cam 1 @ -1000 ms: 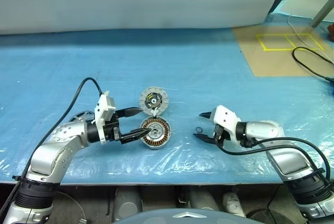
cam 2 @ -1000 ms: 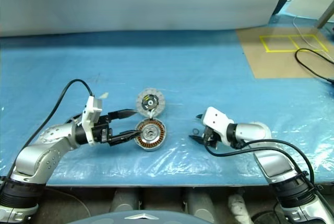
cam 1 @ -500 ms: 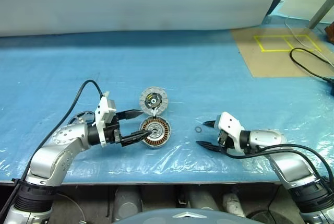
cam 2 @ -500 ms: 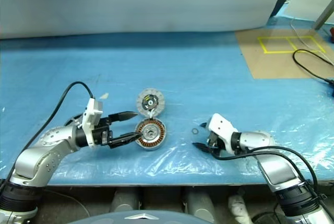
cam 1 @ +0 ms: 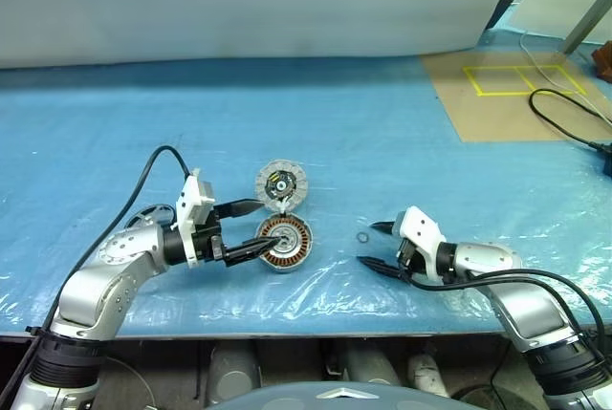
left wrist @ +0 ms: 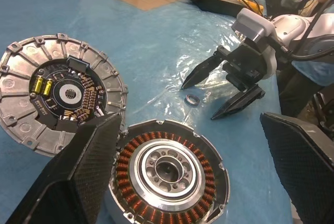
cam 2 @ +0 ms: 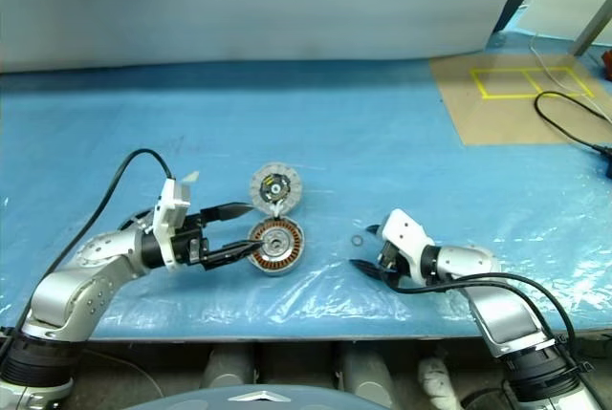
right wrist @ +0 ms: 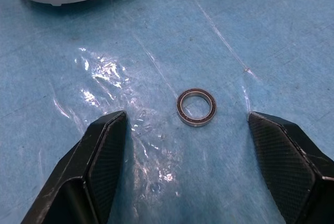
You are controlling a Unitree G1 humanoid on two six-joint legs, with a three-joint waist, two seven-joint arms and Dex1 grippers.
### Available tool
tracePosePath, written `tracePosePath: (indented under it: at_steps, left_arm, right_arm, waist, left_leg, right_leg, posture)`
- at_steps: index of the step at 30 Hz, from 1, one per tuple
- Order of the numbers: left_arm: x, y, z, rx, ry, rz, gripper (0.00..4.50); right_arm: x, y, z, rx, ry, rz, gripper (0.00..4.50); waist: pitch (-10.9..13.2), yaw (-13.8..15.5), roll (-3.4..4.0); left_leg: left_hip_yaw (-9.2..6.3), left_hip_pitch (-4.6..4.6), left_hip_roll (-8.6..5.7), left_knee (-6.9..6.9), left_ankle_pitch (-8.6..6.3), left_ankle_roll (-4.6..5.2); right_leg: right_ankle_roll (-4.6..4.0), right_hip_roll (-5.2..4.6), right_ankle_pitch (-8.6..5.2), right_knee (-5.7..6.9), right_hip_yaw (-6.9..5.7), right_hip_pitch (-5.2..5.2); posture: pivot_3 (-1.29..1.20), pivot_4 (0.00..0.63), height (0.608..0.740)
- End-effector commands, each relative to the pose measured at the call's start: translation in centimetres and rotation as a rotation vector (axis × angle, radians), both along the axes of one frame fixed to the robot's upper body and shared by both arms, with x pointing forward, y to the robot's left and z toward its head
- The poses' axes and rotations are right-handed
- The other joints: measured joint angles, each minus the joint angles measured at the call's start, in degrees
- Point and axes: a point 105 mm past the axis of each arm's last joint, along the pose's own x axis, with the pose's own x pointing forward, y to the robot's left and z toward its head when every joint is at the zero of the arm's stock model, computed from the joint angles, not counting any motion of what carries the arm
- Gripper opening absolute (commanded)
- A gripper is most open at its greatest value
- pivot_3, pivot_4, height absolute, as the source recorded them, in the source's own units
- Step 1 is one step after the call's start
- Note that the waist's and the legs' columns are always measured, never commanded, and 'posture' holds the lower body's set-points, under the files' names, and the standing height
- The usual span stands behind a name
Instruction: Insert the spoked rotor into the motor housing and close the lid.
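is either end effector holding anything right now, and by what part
Nothing is held. The left end effector is open beside the motor housing; the right end effector is open near the small metal ring, which lies free on the table.

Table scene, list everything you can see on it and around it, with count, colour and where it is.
motor housing: one, silver-grey with copper windings, open, centre of blue sheet
lid: one, silver-grey, ribbed face up, joined behind housing
spoked rotor: one, black-rimmed, behind left arm
small ring: one, metal, right of housing
blue sheet: one, covers table
cardboard: one, brown, yellow tape square, far right
cable: one, black, far right
left gripper: open, at housing
right gripper: open, by ring
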Motion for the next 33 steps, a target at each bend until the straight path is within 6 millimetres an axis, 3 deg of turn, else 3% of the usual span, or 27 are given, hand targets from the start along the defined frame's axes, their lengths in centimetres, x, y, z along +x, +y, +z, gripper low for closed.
tracePosePath:
  at_steps: [1, 4, 11, 24, 29, 33]
  left_arm:
    - [-0.2, -0.4, 0.6, -0.011, -0.031, -0.015, 4.5]
    - [-0.2, -0.5, 0.4, -0.012, -0.03, -0.016, 4.5]
    - [0.0, -0.6, 0.6, -0.018, -0.033, -0.012, 4.5]
    - [0.1, -0.5, 0.7, -0.023, -0.032, -0.006, 4.5]
    - [-0.1, -0.4, 0.9, -0.035, -0.027, -0.016, 4.5]
    - [-0.5, -0.1, 1.3, -0.048, -0.043, -0.026, 4.5]
  right_arm:
    - [-0.1, -0.8, -1.7, -0.03, 0.038, -0.041, 3.72]
    - [0.1, -1.0, -1.8, -0.037, 0.029, -0.049, 3.02]
    - [0.3, -1.2, -2.3, -0.049, 0.029, -0.052, 0.72]
    - [0.7, -1.2, -2.4, -0.043, 0.027, -0.051, 0.66]
    - [1.2, -0.2, -0.4, 0.018, 0.015, -0.018, 0.66]
    - [1.0, 1.0, 2.6, 0.051, -0.002, 0.08, 0.66]
  waist:
    - [0.0, 0.0, 0.0]
    - [0.0, 0.0, 0.0]
    - [0.0, 0.1, -0.02]
    - [0.0, -0.1, -0.05]
    - [0.0, -0.1, -0.05]
    - [0.0, 0.0, -0.01]
  left_leg:
    - [0.0, 0.0, 0.0, 0.0, 0.0, 0.0]
    - [0.0, 0.04, 0.0, 0.0, 0.0, 0.0]
    - [0.0, 0.04, -0.01, -0.08, 0.0, 0.0]
    - [0.01, 0.19, 0.0, -0.2, -0.02, 0.03]
    - [0.02, 0.19, 0.0, -0.22, -0.02, 0.04]
    - [0.02, 0.11, -0.01, -0.29, -0.01, 0.02]
  right_leg:
    - [0.0, 0.0, 0.0, 0.0, 0.0, 0.01]
    - [0.01, -0.01, -0.01, -0.02, 0.0, 0.05]
    - [0.0, -0.07, 0.0, -0.13, -0.01, 0.1]
    - [0.03, -0.07, -0.01, -0.24, -0.02, 0.24]
    - [0.03, -0.07, -0.01, -0.25, -0.02, 0.23]
    - [-0.16, -0.07, 0.09, -0.28, -0.02, 0.07]
  posture:
    - [0.0, 0.15, 0.74]
    - [0.0, 0.15, 0.74]
    - [0.0, 0.15, 0.74]
    - [0.0, 0.15, 0.74]
    - [0.0, 0.15, 0.74]
    - [0.0, 0.15, 0.74]
